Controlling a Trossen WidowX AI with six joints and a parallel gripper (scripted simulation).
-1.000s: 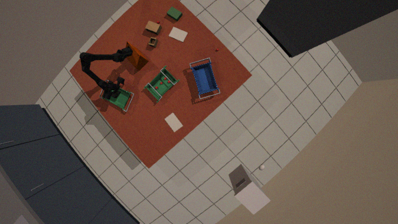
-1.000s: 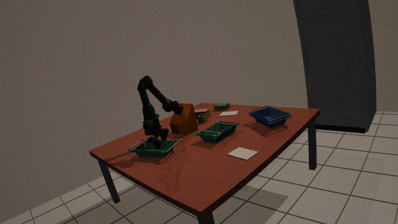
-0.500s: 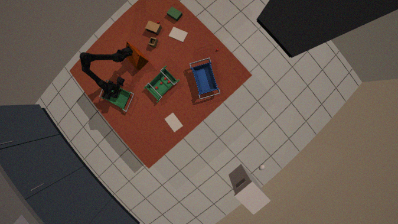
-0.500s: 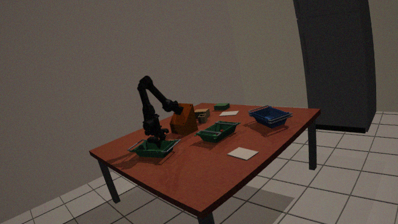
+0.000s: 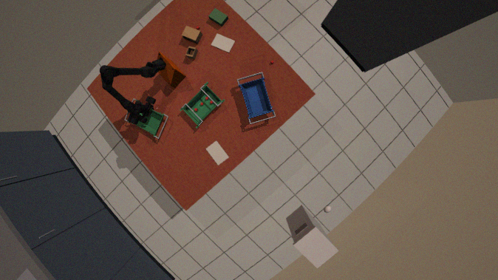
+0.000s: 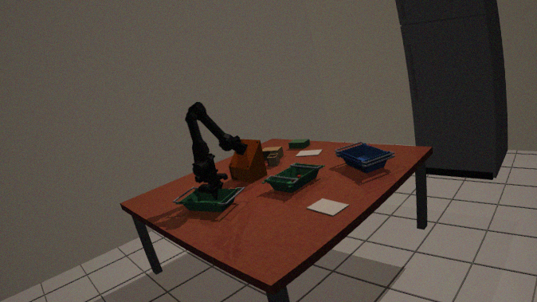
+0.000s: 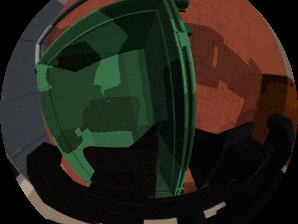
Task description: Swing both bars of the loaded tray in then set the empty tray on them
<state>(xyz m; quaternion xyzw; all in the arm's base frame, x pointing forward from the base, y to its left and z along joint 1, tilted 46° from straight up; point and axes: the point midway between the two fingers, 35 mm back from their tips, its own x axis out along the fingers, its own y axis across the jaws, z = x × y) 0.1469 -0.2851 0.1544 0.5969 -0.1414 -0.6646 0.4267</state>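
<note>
The loaded green tray (image 5: 208, 109) (image 6: 295, 185) stands mid-table with several small red blocks (image 5: 202, 103) (image 6: 299, 175) inside. Its two wire bars (image 5: 193, 113) lie across its top, near the ends. The empty green tray (image 5: 155, 123) (image 6: 207, 205) (image 7: 110, 115) stands near the table's left corner, its wire bars (image 5: 162, 127) (image 7: 38, 50) swung outward. My gripper (image 5: 145, 115) (image 6: 213, 194) (image 7: 165, 125) is low at the empty tray's long side wall, partly open. One finger is inside the tray and the other outside, with the wall between them. Finger contact is hidden.
A larger blue tray (image 5: 256, 97) (image 6: 364, 161) with its bars out stands to the right. An orange wedge block (image 5: 171, 72) (image 6: 248, 165) stands by the arm's base. Boxes (image 5: 191, 33) (image 5: 218, 16) and white plates (image 5: 223, 43) (image 5: 217, 152) (image 6: 328, 206) lie about the table.
</note>
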